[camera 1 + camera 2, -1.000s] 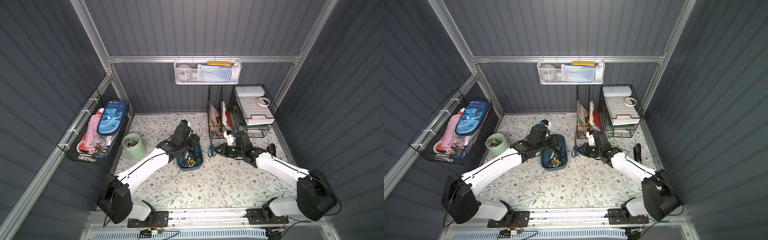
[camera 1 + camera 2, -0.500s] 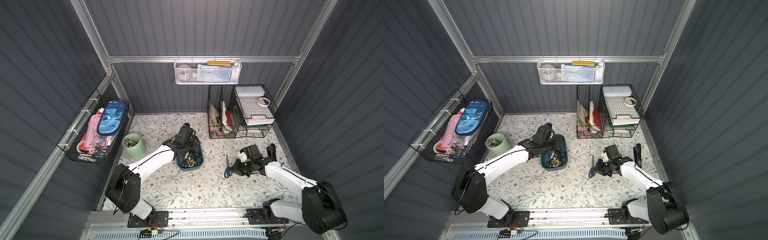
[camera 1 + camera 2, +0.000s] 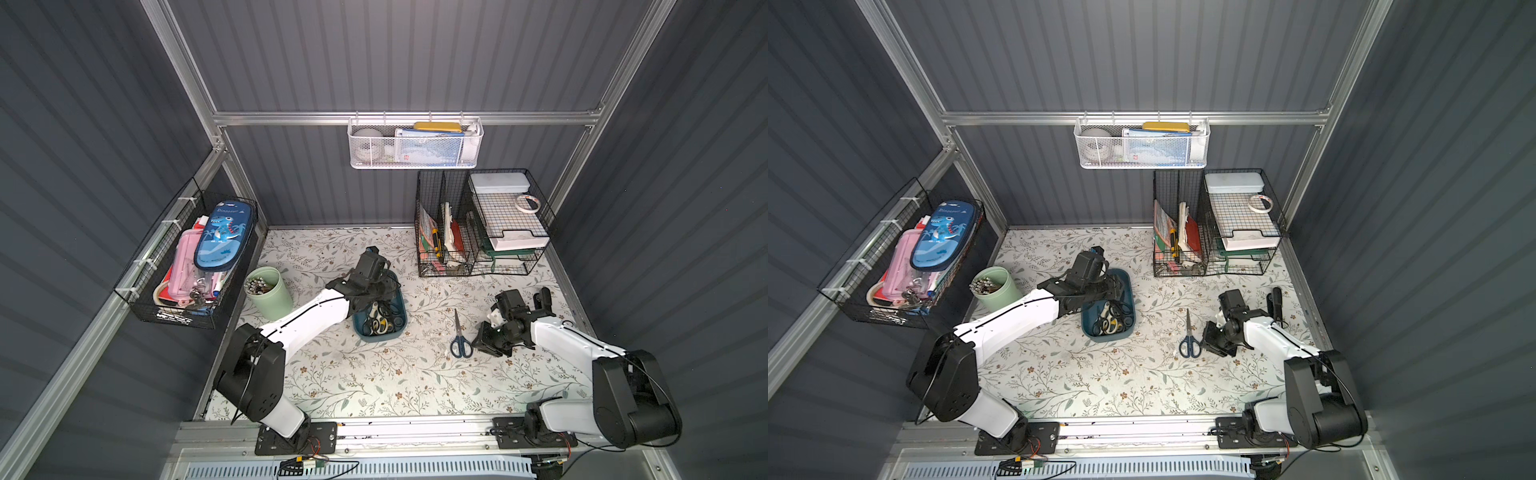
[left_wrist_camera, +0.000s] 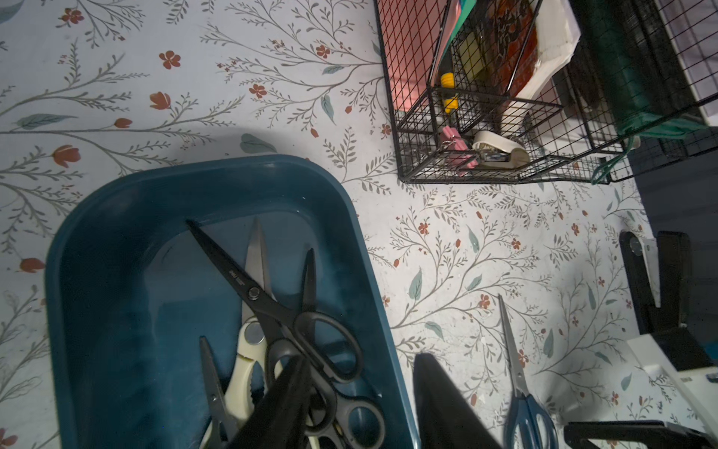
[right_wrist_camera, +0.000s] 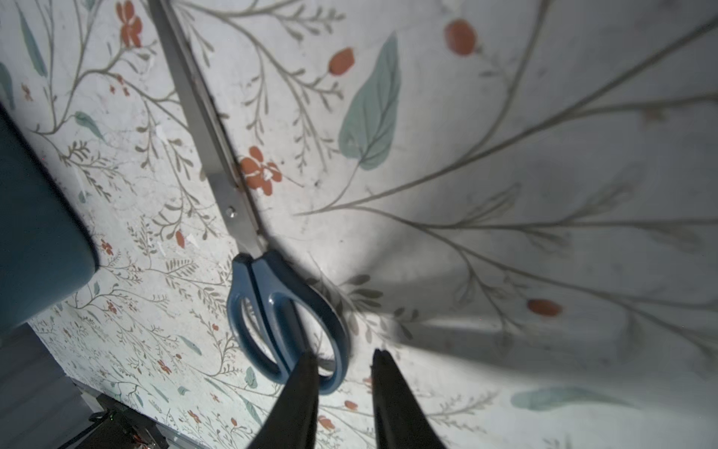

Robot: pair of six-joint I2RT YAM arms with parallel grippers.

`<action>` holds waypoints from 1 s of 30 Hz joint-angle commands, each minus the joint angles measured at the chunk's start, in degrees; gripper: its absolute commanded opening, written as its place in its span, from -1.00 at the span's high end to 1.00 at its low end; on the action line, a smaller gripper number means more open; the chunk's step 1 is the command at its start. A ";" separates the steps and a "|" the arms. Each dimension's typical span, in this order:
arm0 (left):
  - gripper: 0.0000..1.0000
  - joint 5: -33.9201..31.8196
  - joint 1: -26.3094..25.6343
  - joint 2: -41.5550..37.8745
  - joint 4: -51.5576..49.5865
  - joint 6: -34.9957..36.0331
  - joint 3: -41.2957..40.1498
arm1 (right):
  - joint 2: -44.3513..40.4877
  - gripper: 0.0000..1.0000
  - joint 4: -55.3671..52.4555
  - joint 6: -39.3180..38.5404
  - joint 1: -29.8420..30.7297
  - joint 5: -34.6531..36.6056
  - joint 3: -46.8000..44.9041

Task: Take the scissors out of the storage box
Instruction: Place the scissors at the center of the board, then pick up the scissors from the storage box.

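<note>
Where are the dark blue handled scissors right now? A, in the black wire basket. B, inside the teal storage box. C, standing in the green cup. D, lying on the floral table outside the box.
D: the dark blue scissors lie flat on the floral table, apart from the storage box, right by the right gripper.

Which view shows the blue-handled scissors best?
The right wrist view: the blue-handled scissors fill the frame, pivot and handles clear. Both top views show them whole but small; the left wrist view crops the handles.
</note>
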 commanded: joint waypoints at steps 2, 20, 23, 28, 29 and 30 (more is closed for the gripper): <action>0.12 -0.85 0.24 2.58 -2.33 1.80 0.28 | -1.48 0.38 -3.30 -2.36 -0.33 1.95 2.74; 0.38 -2.50 0.24 7.17 -3.71 -2.02 -4.04 | 1.88 0.25 -3.32 -2.10 12.88 5.24 16.69; 0.40 -2.02 0.24 8.01 -3.42 -2.07 -4.35 | 2.79 0.23 -2.84 -2.10 13.54 5.26 17.68; 0.44 -0.99 0.23 10.10 -3.95 -3.53 -5.07 | 4.11 0.23 -2.22 -2.13 14.12 5.00 18.37; 0.43 -1.37 0.24 10.22 -3.91 -3.97 -5.39 | 4.18 0.23 -2.09 -2.03 14.24 4.92 18.31; 0.43 -1.69 0.24 10.14 -3.44 -4.41 -5.90 | 4.29 0.22 -1.76 -1.93 14.29 4.83 18.20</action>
